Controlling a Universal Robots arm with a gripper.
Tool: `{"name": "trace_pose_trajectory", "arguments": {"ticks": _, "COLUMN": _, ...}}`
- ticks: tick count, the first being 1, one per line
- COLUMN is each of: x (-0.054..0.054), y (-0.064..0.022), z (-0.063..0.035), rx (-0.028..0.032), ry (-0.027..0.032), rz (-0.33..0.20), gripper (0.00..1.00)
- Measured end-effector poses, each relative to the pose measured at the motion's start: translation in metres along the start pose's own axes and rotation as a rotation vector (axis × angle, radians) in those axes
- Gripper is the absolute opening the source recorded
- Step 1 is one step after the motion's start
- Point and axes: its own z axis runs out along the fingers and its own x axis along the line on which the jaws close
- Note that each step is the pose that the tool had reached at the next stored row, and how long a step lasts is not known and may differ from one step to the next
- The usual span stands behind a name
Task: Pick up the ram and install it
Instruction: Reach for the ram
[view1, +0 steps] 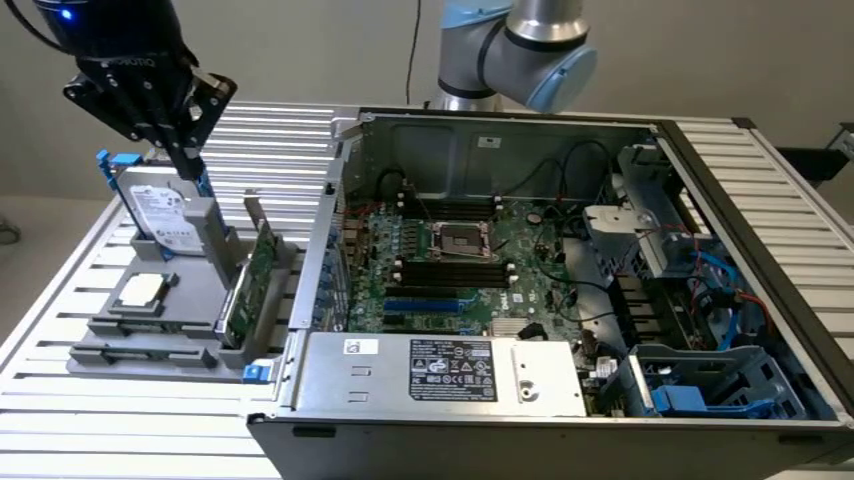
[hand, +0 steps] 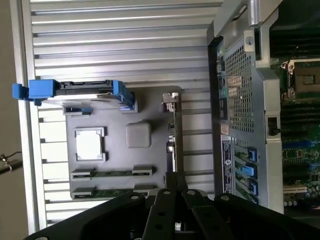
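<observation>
— Above the tray is the gripper (hand: 175, 181). What do we make of it?
— We see its black fingers (hand: 165, 210) pressed together with nothing between them. It hangs tip-down, slightly tilted, over the tray's far edge as the exterior view has it, just above the drive (view1: 167, 215). The arm (view1: 514, 45) shows its elbow behind the case (view1: 318, 250).
— What do we find in the tray (hand: 150, 157)?
— We count one drive standing upright in a blue carrier (view1: 118, 160) at the far edge. There is one CPU (hand: 90, 144) and one plain grey block (hand: 138, 135). One card (view1: 251, 275) stands on edge along the side facing the case. We also count two sticks: the ram (hand: 111, 173) and a second stick (hand: 112, 192), parallel and just beside it. Both lie in grey holders (hand: 82, 174) at the tray's near edge, apart from the gripper.
— And the case?
— We see it open on the table (view1: 134, 430), toward the exterior view's right edge, with the tray toward the left edge. Inside we count one motherboard (view1: 441, 290) with long black slots (view1: 454, 270), and one power supply (view1: 441, 370) against the near wall.
</observation>
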Motion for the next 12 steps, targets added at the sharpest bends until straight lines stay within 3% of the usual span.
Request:
{"name": "trace_pose_trajectory", "arguments": {"ticks": 4, "x": 0.011, "y": -0.0101, "z": 0.0015, "rx": 0.0001, "ry": 0.0005, "rz": 0.0, "gripper": 0.11}}
{"name": "trace_pose_trajectory", "arguments": {"ticks": 12, "x": 0.016, "y": -0.0312, "z": 0.0058, "rx": 0.0007, "ry": 0.0086, "rz": 0.0, "gripper": 0.11}}
